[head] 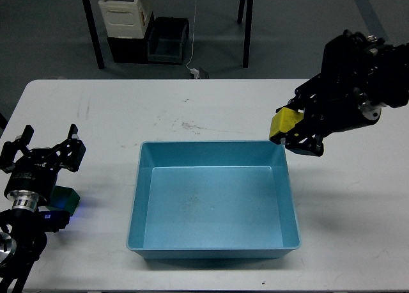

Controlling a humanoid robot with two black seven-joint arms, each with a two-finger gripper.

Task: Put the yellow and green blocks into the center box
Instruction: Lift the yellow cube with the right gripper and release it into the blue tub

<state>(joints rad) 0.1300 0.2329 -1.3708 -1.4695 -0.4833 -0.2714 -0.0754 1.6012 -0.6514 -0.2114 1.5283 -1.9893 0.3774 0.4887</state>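
A blue box (215,254) sits in the middle of the white table. My right gripper (289,130) is shut on a yellow block (284,123) and holds it in the air over the box's far right corner. My left gripper (43,153) is open, its fingers spread wide, directly above a green block (65,197) that lies on the table left of the box. The block is partly hidden by the gripper's wrist.
The table's far edge runs across the top; beyond it are black table legs (93,31), a cream crate (125,13) and a dark bin (167,42) on the floor. Scuff marks (189,124) lie behind the box.
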